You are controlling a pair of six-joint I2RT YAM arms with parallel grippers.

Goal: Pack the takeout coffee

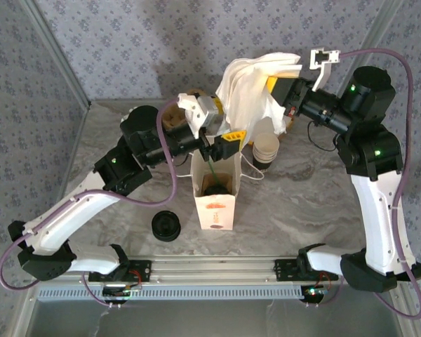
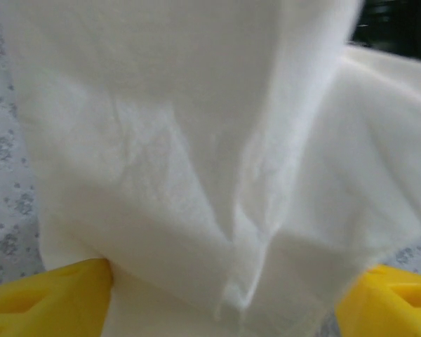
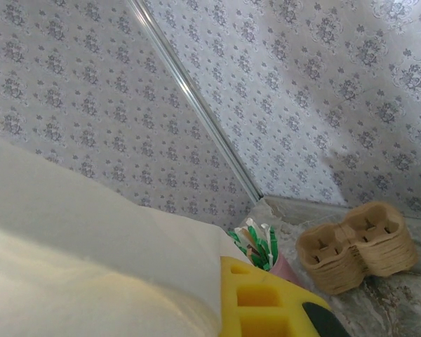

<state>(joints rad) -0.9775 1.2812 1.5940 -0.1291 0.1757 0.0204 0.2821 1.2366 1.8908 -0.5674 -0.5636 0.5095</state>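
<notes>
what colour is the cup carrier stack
Carrier stack is tan, clearest in the right wrist view.

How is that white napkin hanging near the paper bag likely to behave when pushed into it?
Probably floppy: the white napkin drapes in loose folds from the right tool. Likely very light, so it may drift or cling rather than drop into the paper bag. It should crumple rather than resist a push.

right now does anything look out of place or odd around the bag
The white napkin hangs bunched in mid-air from the right tool, above the open paper bag instead of inside it. Nothing looks spilled or tipped.
</notes>
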